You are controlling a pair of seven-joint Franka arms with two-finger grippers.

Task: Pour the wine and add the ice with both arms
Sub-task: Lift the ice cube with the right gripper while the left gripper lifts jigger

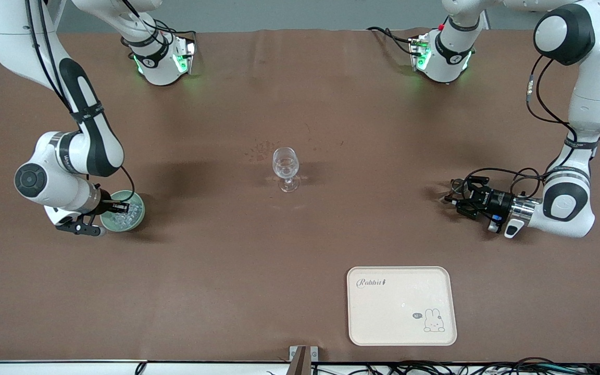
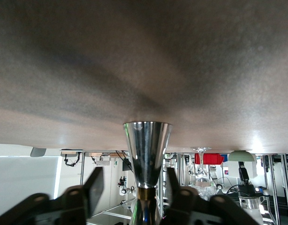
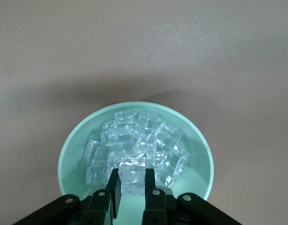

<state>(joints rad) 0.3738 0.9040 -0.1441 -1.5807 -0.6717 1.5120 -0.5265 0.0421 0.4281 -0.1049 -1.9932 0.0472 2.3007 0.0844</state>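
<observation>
A clear stemmed glass [image 1: 285,165] stands mid-table and also shows far off in the left wrist view [image 2: 200,171]. A pale green bowl [image 1: 137,217] of ice [image 3: 134,138] sits toward the right arm's end. My right gripper [image 1: 122,207] hangs just over the bowl [image 3: 71,145]. In the right wrist view this gripper [image 3: 132,177] is shut on one ice cube [image 3: 133,174]. My left gripper [image 1: 455,198] lies low and level over the table toward the left arm's end. Its fingers [image 2: 94,183] stand apart on either side of a silvery cone-shaped piece [image 2: 147,152], with gaps on both sides.
A cream tray [image 1: 401,328] with a rabbit print lies nearer the front camera than the glass, toward the left arm's end. Both arm bases stand along the table's edge farthest from the front camera. Brown table surface lies between the glass and each gripper.
</observation>
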